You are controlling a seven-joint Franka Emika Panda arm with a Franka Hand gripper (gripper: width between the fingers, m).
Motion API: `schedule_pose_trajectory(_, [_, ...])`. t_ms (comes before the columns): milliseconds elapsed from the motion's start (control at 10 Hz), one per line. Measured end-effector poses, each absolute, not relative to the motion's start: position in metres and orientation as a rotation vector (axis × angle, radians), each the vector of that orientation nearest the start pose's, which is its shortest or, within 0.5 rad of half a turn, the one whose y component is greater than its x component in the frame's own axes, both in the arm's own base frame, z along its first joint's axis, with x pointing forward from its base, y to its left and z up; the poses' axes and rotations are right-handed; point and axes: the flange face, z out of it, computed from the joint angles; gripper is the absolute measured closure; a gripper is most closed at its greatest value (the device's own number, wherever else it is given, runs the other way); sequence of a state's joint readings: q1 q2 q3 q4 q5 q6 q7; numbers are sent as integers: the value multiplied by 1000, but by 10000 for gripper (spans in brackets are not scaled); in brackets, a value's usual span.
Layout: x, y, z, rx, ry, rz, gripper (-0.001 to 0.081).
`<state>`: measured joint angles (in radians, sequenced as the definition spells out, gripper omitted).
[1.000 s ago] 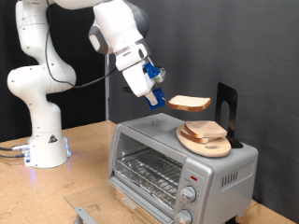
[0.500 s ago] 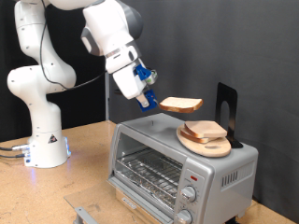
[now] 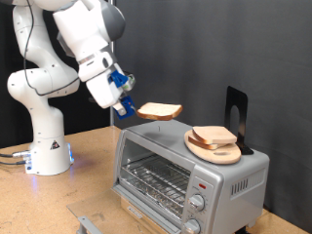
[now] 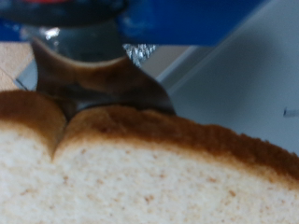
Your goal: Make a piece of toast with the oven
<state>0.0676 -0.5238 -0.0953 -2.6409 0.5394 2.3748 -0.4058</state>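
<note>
1 piece of toast (image 3: 159, 111) on spatula held in gripper (image 3: 131, 108), airborne above oven (image 3: 190, 168) top's left edge, door open.

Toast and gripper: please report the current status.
Gripper shut on a spatula carrying the piece of toast, held level in the air above the oven. Oven door open, rack bare. More bread slices on wooden plate on oven top.

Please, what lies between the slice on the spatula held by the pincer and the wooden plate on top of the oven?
In the exterior view, nothing: only air and the dark backdrop separate the piece of toast, carried on the spatula, from the wooden plate on the oven.
</note>
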Motion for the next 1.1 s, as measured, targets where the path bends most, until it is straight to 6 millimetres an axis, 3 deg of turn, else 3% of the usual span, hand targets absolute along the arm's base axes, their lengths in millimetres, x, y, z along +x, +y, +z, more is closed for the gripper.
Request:
schedule_pose_trajectory(400, [370, -49, 437, -2717, 65, -550, 381])
schedule_pose_trajectory(800, [363, -55, 432, -2718, 44, -531, 381])
schedule_pose_trajectory(1100, [356, -66, 401, -2752, 52, -554, 381])
